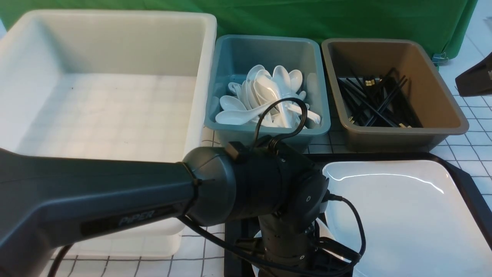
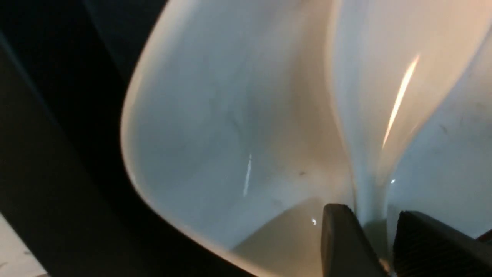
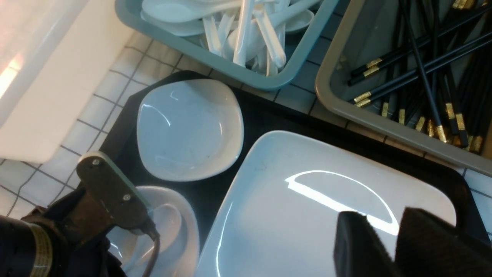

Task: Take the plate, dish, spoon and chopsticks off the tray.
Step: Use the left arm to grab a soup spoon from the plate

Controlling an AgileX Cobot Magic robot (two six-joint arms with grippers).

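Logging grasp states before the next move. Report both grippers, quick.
Left gripper: jaws closing on the spoon handle.
Right gripper: jaws partly open, holding nothing, above the plate.

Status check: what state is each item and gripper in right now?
white tub: empty
teal bin: holds white spoons
brown bin: holds chopsticks
plate: empty, on tray
dish beside teal bin: empty, on tray
spoon: lying in second dish
left gripper: straddling spoon handle, grip unclear
right gripper: partly open, empty, over plate
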